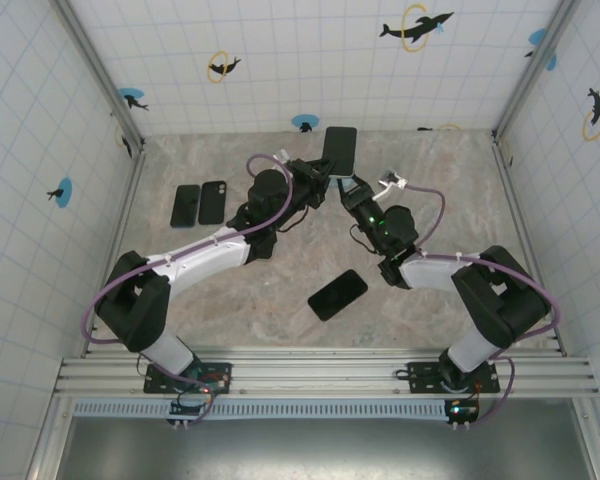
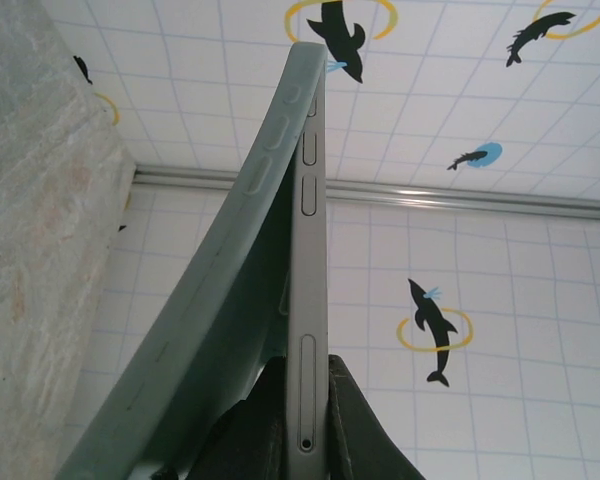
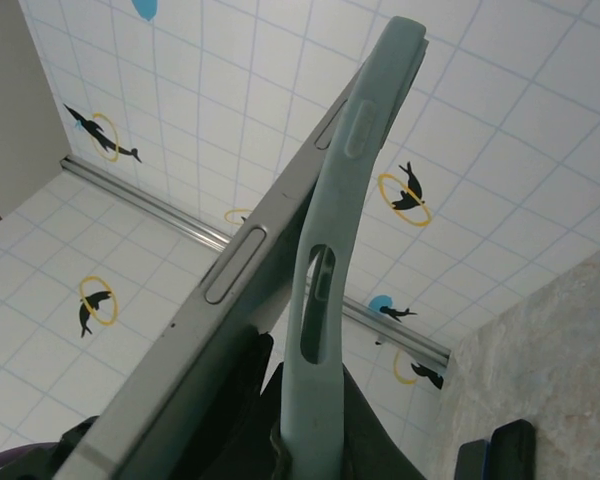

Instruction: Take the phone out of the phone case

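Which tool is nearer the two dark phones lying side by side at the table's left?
Left. The left tool is right of the two dark phones, clamped on the raised phone; the right tool holds its case farther right.

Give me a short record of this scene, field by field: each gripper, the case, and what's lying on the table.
left gripper: shut on grey metal-edged phone, raised
right gripper: shut on pale green soft phone case
case state: bowed away along phone's side, far end on
marble-pattern table: two dark phones side by side at left; one dark phone near middle
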`<state>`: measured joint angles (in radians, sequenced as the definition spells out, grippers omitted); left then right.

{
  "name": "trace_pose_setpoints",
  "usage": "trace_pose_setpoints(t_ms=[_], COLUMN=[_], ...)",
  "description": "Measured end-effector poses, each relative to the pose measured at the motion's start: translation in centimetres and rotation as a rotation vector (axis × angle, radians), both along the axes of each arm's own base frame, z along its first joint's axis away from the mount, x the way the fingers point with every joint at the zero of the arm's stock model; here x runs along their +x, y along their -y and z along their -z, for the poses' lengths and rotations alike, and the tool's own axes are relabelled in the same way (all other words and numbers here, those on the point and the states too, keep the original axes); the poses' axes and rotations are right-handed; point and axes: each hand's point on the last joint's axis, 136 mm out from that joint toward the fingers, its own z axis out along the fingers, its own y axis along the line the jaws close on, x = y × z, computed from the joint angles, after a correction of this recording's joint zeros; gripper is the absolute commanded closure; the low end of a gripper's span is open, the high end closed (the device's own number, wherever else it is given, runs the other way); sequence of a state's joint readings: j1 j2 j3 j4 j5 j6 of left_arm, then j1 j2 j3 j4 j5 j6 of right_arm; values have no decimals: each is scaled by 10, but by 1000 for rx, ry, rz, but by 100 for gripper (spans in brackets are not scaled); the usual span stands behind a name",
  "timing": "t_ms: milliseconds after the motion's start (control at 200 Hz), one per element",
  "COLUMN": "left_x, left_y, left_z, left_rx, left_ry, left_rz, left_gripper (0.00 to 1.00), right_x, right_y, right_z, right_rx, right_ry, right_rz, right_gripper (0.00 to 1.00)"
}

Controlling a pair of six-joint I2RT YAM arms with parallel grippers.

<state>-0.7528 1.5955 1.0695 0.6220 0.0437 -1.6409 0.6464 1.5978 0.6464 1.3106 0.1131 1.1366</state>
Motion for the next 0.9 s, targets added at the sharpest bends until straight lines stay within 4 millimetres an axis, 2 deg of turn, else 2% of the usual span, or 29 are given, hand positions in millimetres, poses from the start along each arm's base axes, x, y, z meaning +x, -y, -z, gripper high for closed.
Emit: trace_pose_setpoints(t_ms=[285, 435, 571, 656, 771, 896], left_x=[-2, -12, -19, -14, -2, 10], left_y=[-4, -9, -17, -26, -44, -68], left_z=[8, -12, -25, -25, -13, 19], left_rx=[68, 52, 33, 46, 83, 154], left_ry=[-27, 7, 30, 37, 30, -8], left_rz=[38, 55, 58, 49, 32, 18], left_gripper=[100, 100, 100, 100, 100, 100], right_x=[7, 11, 14, 14, 13, 12], right_y=[2, 15, 20, 20, 17, 12], right_z=[30, 59, 62, 63, 65, 72], right_rx=[-165, -222, -229, -230, -230, -228], right_ry=[-36, -108, -121, -125, -131, -151], right_rz=[46, 78, 91, 86, 66, 31], right_gripper=[100, 100, 100, 100, 100, 100])
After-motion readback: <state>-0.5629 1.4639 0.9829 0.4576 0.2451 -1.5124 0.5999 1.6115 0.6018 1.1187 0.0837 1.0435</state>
